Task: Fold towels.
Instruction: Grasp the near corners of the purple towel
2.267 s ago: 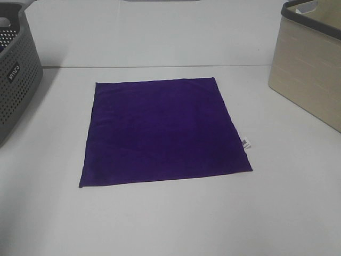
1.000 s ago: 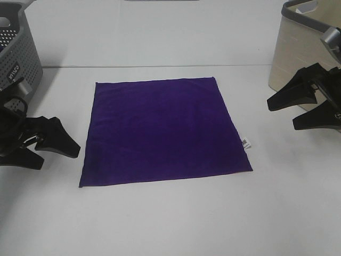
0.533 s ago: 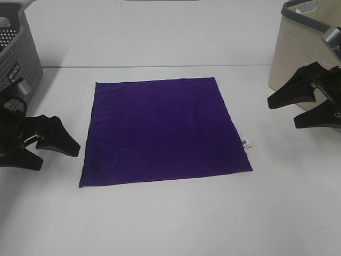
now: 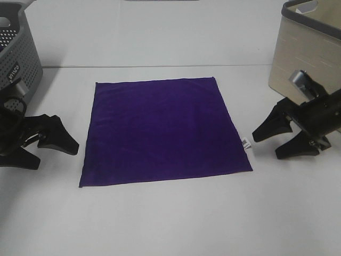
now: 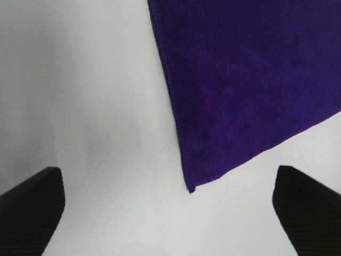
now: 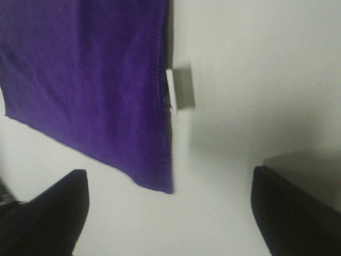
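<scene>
Exterior high view: left of the towel [image 4: 162,128], a grey perforated basket [image 4: 18,50] is cut off by the frame, as is the arm behind the left claw [image 4: 57,157]. That claw is spread wide and empty beside the towel's left hem. The purple towel lies flat, square and unfolded on the white desk [image 4: 170,218], with a small white label [image 4: 246,143] at its right hem; the print is unreadable. Right of the towel, the right claw [image 4: 265,147] gapes wide and empty near the label. Beyond it, a beige bin [image 4: 303,69] is cropped.
</scene>
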{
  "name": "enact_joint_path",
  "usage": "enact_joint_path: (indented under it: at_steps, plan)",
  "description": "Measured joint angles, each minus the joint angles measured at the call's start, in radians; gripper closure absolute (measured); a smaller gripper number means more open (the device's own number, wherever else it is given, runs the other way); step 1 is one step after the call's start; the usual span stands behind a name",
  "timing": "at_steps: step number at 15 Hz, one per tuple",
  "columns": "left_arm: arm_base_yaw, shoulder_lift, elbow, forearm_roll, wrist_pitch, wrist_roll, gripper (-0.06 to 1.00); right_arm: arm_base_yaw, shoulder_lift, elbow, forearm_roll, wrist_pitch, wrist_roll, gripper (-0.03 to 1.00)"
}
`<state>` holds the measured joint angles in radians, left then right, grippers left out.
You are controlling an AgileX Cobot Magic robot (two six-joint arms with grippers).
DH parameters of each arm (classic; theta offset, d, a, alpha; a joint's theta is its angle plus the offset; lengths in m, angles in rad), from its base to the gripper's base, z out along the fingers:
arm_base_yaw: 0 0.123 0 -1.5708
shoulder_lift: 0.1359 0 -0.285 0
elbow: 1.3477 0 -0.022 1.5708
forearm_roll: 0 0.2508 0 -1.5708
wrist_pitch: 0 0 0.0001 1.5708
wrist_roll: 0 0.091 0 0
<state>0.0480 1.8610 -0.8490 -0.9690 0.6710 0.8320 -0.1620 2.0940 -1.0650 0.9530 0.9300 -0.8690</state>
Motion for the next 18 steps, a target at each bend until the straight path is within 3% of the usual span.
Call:
enact_joint_path:
  at_steps: [4,11,14,18]
  plan:
    - [0.0,0.056,-0.004,-0.005,0.003,-0.001,-0.04,0.014,0.058,-0.013,0.047,0.07,0.002,0.16]
    - [-0.021,0.09,-0.016,-0.025,0.022,-0.001,-0.03,0.025,0.058,-0.013,0.033,0.049,0.021,0.17]
    - [-0.116,0.147,-0.064,-0.08,0.054,-0.025,-0.02,0.122,0.048,-0.021,0.023,-0.041,0.045,0.2]
    - [-0.246,0.251,-0.218,-0.082,0.127,-0.169,0.02,0.296,0.045,-0.05,0.0,-0.194,0.084,0.27]
